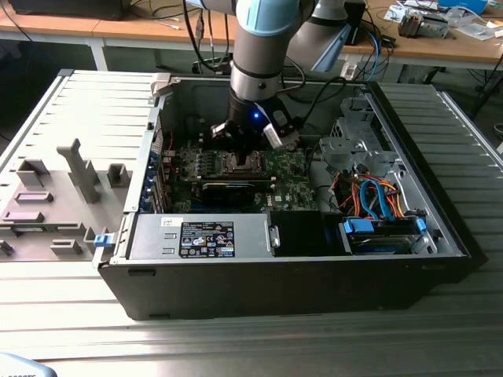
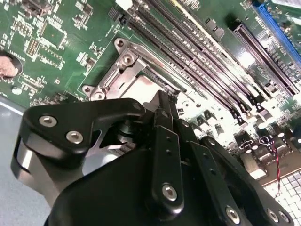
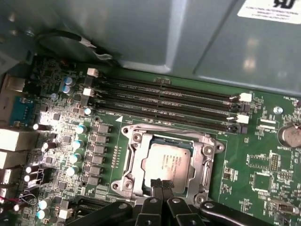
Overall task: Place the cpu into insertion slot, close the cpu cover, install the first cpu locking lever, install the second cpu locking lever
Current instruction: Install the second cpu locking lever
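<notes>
Pincer: the gripper (image 3: 162, 184) hangs low inside the computer case (image 1: 440, 236), its two fingertips (image 3: 156, 183) pressed together with nothing visible between them, so it reads as clenched and empty; its tips sit just over the near edge of the socket
Cpu: the cpu (image 3: 168, 161) lies flat in the insertion slot (image 3: 134, 162), directly ahead of the tips, grey face up and square to the frame
Cover: the cpu cover (image 3: 165, 133) appears already lowered, its silvery frame ringing the chip with the face showing through the window; in the second wrist view the frame (image 2: 123, 70) lies just beyond the fingertips
Levers: I cannot tell whether either locking lever is latched; no lever is clearly made out beside the tips
Progress: placing looks done and the cover looks closed, as a judgement; the two levers seem to be what is left
Surroundings: long black memory slots (image 3: 164, 101) run beyond the socket, away from the pincer
</notes>
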Action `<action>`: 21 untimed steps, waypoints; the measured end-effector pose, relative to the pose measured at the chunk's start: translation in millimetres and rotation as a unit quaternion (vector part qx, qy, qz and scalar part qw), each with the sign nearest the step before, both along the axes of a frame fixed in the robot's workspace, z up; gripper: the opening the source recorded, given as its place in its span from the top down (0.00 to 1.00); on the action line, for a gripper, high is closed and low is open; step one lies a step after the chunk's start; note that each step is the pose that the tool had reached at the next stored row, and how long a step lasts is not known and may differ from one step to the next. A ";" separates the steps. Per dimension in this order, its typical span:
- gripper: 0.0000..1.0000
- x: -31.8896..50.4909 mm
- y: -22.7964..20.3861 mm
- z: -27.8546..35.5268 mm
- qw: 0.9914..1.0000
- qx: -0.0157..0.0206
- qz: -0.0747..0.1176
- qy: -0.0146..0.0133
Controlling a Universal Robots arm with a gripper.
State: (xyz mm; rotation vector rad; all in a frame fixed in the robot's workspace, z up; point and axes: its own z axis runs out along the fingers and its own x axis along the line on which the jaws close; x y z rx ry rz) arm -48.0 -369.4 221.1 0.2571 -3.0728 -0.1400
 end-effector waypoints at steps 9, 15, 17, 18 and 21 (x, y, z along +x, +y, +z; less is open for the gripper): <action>0.89 0.9 1.2 -1.1 0.999 -0.022 -0.033 0.000; 0.89 0.9 2.2 -2.0 0.998 -0.022 -0.061 0.001; 0.89 0.9 2.2 -1.9 0.998 -0.022 -0.061 0.001; 0.89 0.9 2.2 -1.9 0.998 -0.022 -0.061 0.001; 0.89 0.9 2.2 -1.9 0.998 -0.022 -0.061 0.001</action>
